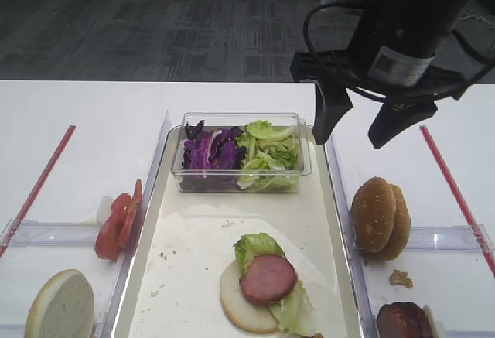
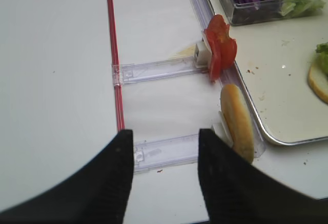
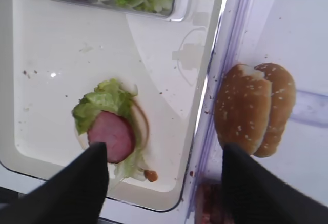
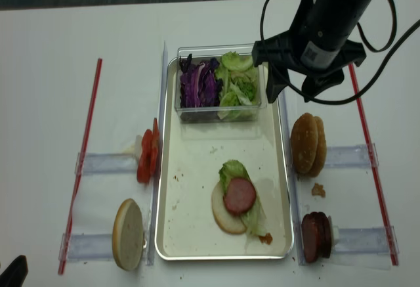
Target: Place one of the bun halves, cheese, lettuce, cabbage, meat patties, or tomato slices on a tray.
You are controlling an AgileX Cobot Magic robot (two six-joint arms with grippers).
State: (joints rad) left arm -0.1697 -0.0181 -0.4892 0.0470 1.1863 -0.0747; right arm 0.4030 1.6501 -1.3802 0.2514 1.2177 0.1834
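The cream tray holds a pale bun half topped with lettuce and a meat patty. A clear box at its far end holds cabbage and lettuce. Tomato slices and a pale bun half stand left of the tray. Sesame bun halves and meat patties stand to its right. My right gripper hangs open and empty above the tray's right rim. My left gripper is open over the table at the near left. Cheese is out of view.
Red strips run along both outer sides of the table. Clear plastic holders lie beside the tray under the stacked food. A brown crumb lies near the sesame buns.
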